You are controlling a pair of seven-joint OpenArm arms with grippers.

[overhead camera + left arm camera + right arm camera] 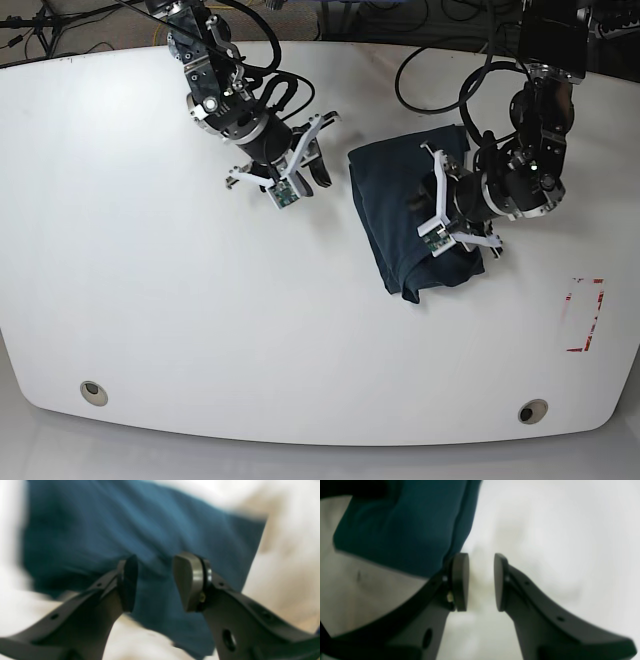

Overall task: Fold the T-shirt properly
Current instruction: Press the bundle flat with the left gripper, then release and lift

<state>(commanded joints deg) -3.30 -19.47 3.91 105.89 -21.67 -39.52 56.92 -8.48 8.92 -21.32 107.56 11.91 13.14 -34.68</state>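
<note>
On the big white oval desk, the dark navy-blue soft cotton T-shirt sits right of centre, already bundled into a compact, roughly rectangular stack, so my guess is the folding is mostly done and we're at the tidy-up or final-fold stage. From the base view the bundle looks a bit skewed, with a rumpled lower corner, so the next move probably calls for pinching an edge cleanly and squaring it off without dragging the layers apart. Left gripper hangs right over the shirt's right side with its jaws apart and nothing between them, blue cloth just behind the pads. Right gripper is off to the shirt's left, jaws also apart and empty, over bare desk with the shirt's edge just beside one pad. Hard-to-see stuff: both wrist views are blurry, so can't tell seams or layer count, and no sleeves or collar are visible anywhere. The left arm covers part of the shirt in the base view. Small red marking near the desk's right edge, too small to read.
</note>
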